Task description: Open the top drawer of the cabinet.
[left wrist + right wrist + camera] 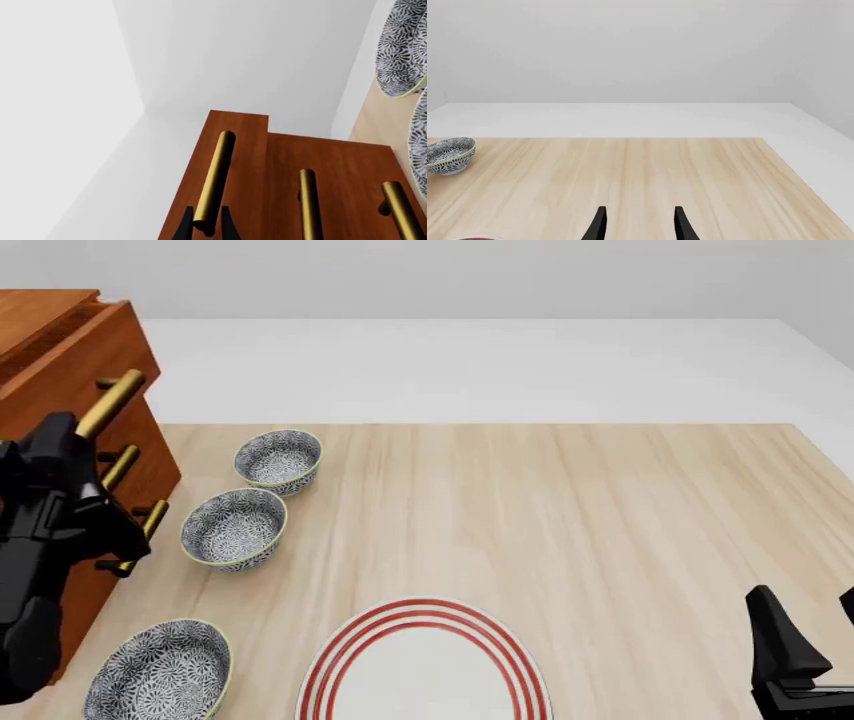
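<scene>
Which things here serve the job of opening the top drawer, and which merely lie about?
In use:
- reddish-brown wooden cabinet
- its top drawer, brass bar handle
- left gripper, fingers either side of that handle

Lying about:
- three patterned bowls
- red-ringed white plate
- right gripper, open

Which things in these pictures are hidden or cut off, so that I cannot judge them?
- Left claw: the left wrist view's edge cuts off its fingers around the top drawer handle; in the front view the arm hides it.
- Cabinet: the front view's left edge cuts it off.
- Red-ringed plate: the front view's lower edge cuts it off.
- Right claw: only its fingertips show.
</scene>
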